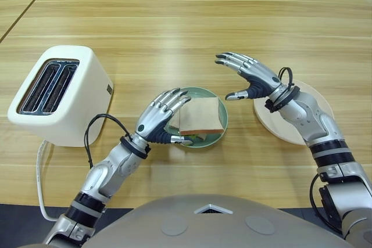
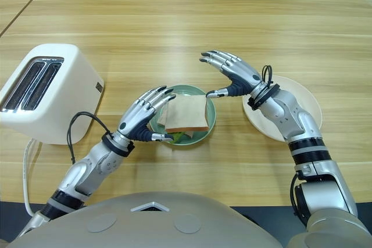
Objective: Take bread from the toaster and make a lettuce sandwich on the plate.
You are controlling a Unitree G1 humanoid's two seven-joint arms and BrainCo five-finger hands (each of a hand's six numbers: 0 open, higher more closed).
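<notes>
Left eye view: caught bread (image 1: 201,115) lying over lettuce (image 1: 195,139) on the green plate (image 1: 222,126). Found left hand (image 1: 160,118) unclenched, empty, at its rim; right hand (image 1: 250,76) splayed, empty, alongside, flanking, apparently, to square the slice.

Bread (image 2: 186,113) lies over lettuce (image 2: 181,136) on the green plate (image 2: 211,121). The left hand (image 2: 142,117), fingers spread, is at its left rim; the right hand (image 2: 232,74) hangs open nearby.

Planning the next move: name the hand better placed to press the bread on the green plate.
Left, probably. The left hand lies at the left rim of the green plate, close beside the bread. The right hand hovers open, off to the plate's right.
</notes>
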